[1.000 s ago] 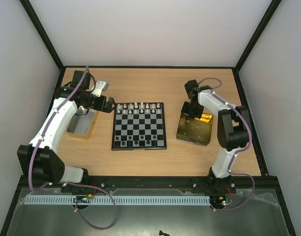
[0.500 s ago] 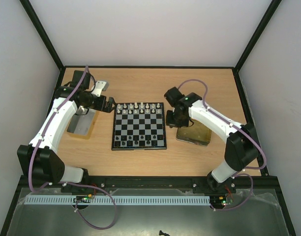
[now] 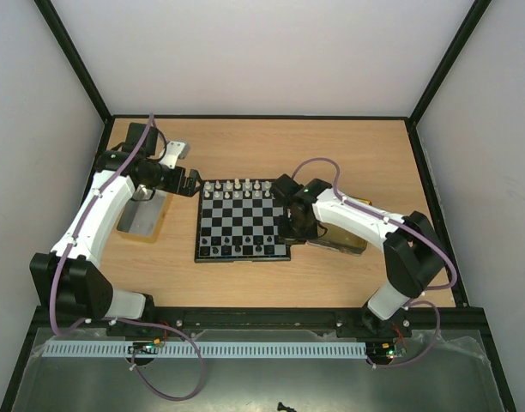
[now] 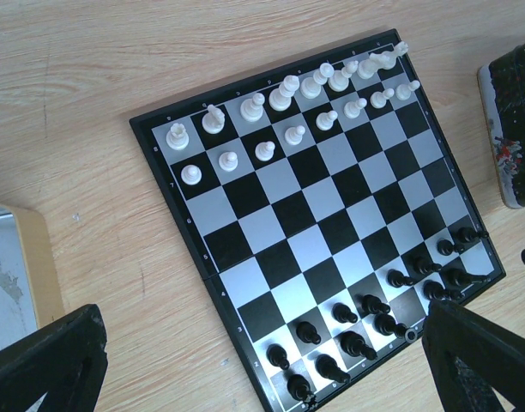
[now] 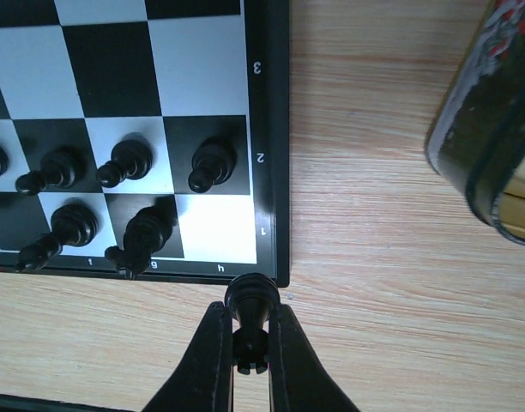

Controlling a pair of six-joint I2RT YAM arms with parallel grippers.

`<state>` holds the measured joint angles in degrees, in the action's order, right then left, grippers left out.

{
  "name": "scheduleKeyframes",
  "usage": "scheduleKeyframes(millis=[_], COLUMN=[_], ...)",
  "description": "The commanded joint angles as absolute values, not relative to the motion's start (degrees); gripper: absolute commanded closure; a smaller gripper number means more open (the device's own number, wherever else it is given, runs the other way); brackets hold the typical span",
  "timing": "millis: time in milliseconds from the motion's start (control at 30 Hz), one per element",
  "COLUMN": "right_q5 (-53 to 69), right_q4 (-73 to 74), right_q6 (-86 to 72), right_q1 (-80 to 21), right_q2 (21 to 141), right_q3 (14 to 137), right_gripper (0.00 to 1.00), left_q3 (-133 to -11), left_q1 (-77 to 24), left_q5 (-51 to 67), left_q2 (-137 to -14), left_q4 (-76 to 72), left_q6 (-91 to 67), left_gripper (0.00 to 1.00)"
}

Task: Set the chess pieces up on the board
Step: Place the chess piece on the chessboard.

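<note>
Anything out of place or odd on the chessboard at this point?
Nothing is plainly tipped or spilled. One oddity: the small black chess pieces stand on the rows that the rim of the black-and-grey checkerboard numbers 1 and 2, normally White's side, while the small white chess pieces fill the far rows.

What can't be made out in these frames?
1. Top view: the right arm's wrist hides the right gripper and its black piece; pieces on the board too small to identify.
2. Right wrist view: fingers partly cover the held piece's upper part; right edge cuts off the gold tray.
3. Left wrist view: left edge cuts off the silver tray, contents unseen.
</note>
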<state>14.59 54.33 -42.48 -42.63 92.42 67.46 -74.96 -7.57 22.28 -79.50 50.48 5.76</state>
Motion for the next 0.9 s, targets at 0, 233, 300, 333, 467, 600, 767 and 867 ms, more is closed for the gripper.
scheduleKeyframes(millis=[0, 233, 300, 333, 467, 600, 767, 867], right_q5=[15.4, 16.3, 16.3, 16.5, 16.6, 16.9, 17.0, 17.0], right_q4=[53.1, 51.8, 51.6, 51.6, 51.5, 50.8, 49.7, 49.6], right_q6=[-42.8, -42.4, -42.2, -42.1, -41.8, -41.7, -42.1, -42.1], right_q1=[-43.5, -44.0, -44.1, -44.2, -44.5, -44.7, -44.8, -44.8], right_q2=[94.8, 96.9, 97.6, 97.9, 99.1, 99.6, 100.1, 100.8], right_q3=[66.2, 66.4, 66.8, 67.0, 68.0, 67.9, 68.0, 68.6], right_gripper=[0.97, 0.97, 0.97, 0.97, 0.97, 0.97, 0.97, 0.97], left_q3=[-75.5, -75.3, -75.3, -75.3, -75.3, -75.2, -75.0, -74.7], left_q1=[-7.2, -7.2, -7.2, -7.2, -7.2, -7.2, -7.2, -7.2], left_q5=[22.4, 22.5, 22.5, 22.4, 22.4, 22.4, 22.2, 22.1], left_q2=[-78.4, -78.4, -78.5, -78.5, -78.5, -78.4, -78.1, -77.9], left_q4=[50.7, 50.5, 50.4, 50.4, 50.4, 50.4, 50.4, 50.5], left_q6=[5.8, 5.8, 5.9, 5.9, 5.9, 5.9, 6.0, 6.0], left_gripper=[0.00, 0.00, 0.00, 0.00, 0.00, 0.01, 0.00, 0.00])
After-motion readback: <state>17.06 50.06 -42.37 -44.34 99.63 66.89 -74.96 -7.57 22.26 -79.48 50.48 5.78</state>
